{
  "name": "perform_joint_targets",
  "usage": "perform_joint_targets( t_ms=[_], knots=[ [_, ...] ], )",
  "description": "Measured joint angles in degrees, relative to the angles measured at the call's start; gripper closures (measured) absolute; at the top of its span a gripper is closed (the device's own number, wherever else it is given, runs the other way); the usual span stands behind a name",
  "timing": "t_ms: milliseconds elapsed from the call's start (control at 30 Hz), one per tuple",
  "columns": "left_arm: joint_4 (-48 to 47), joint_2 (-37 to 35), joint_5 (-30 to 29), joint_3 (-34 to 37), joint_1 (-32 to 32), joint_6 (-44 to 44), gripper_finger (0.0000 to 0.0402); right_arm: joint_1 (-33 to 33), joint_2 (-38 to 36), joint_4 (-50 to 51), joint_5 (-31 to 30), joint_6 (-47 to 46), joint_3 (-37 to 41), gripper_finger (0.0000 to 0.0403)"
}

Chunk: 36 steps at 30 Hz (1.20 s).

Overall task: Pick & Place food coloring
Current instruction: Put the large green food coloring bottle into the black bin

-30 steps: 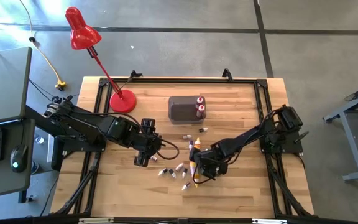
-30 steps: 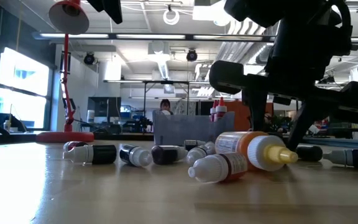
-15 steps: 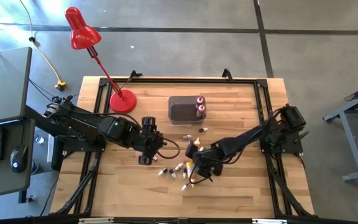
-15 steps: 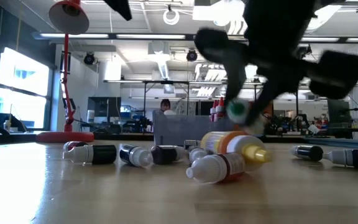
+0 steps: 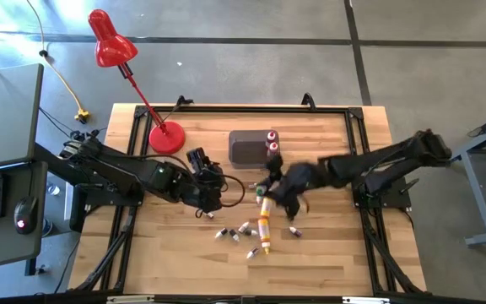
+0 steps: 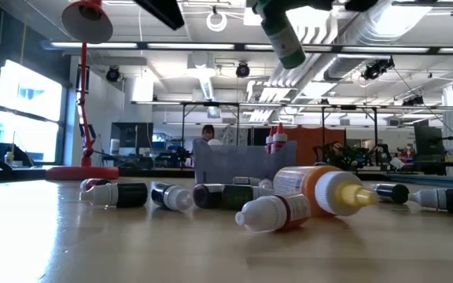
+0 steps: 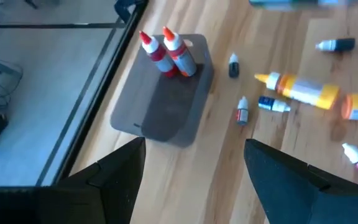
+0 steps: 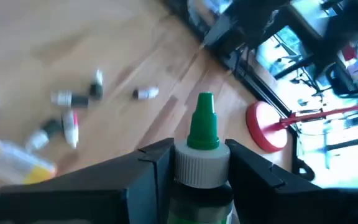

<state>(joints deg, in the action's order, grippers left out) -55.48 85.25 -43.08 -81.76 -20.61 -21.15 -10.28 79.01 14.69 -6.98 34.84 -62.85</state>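
Clenched around a green-capped bottle (image 8: 202,149), my right gripper (image 5: 278,187) hung above the table (image 5: 327,253), just in front of the grey tub (image 5: 247,149). That bottle sat between my two fingers (image 8: 148,163) with its long axis running along them and its pointed cap aimed outward, past my fingertips; from table height it showed high up and tilted, body (image 6: 282,33) slanting down. Two red-capped bottles (image 7: 169,53) stood upright inside the tub at one end. Below me the remaining bottles lay on their sides in a loose cluster: a larger orange and yellow bottle (image 5: 265,230) lying lengthwise toward the table's near edge, small ones (image 5: 245,228) scattered beside it. Bare wood stretched wide to the near edge and toward the right side rail. My left gripper (image 5: 199,160) waited with fingers (image 7: 114,171) spread apart, empty, just left of the tub and near the red lamp's base (image 5: 166,137).
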Motion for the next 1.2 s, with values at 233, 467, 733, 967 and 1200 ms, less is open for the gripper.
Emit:
perform_joint_targets(
  t_ms=[233, 467, 733, 967, 1200],
  knots=[
    [6.32, -0.29, 1.54, 10.55, -0.04, -2.15, 0.0133, 9.95, -1.62, -0.04, 7.26, -3.67, 0.02, 0.0284],
    [8.11, -0.74, 0.01, 15.71, -0.06, -8.89, 0.0133, 16.94, -0.42, -6.45, 14.91, -6.27, 0.02, 0.0288],
    [8.27, -1.65, -0.34, 15.95, -0.06, -11.05, 0.0133, 20.57, -8.41, -3.7, 14.97, -7.13, 0.02, 0.0285],
    [9.88, -2.27, -5.28, 15.89, -0.8, -15.35, 0.0133, 22.29, -17.59, -13.47, 22.74, -13.42, 15.73, 0.0285],
    [16.08, -2.19, -5.37, 15.96, -1.7, -14.01, 0.0133, 22.36, -17.1, -65.23, 15.44, -13.72, 42.73, 0.0283]
  ],
)
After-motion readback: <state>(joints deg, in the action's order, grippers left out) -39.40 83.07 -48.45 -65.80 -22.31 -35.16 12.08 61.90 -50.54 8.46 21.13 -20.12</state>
